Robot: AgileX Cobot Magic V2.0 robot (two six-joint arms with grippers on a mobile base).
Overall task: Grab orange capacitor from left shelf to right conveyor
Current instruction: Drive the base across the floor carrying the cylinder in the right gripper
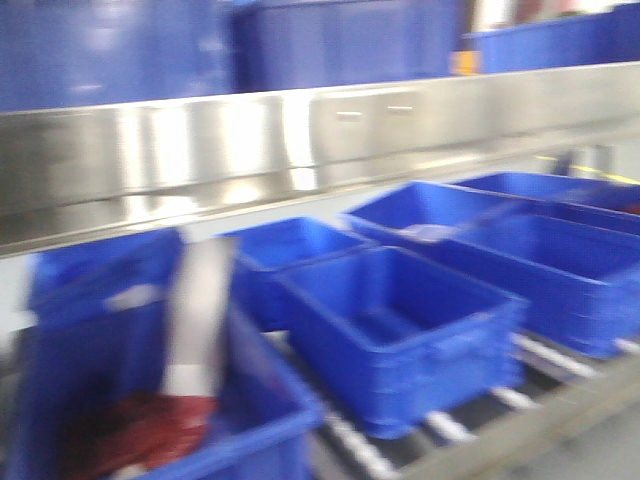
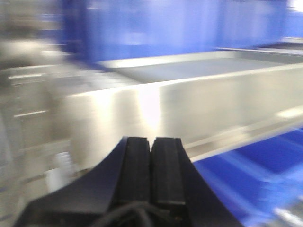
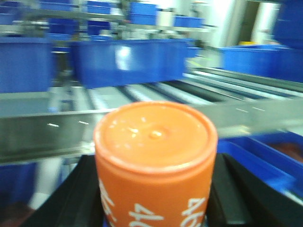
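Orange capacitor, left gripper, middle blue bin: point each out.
orange capacitor [image 3: 155, 135]: right wrist view, centre of its flat top.
left gripper [image 2: 151, 145]: left wrist view, seam between its closed black pads.
middle blue bin [image 1: 440, 368]: front view, its near side wall.

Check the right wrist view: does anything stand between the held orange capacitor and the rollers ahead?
Yes. A steel rail crosses in front of the orange capacitor held in the right gripper, before the rollers, and blue bins stand on those rollers farther back.
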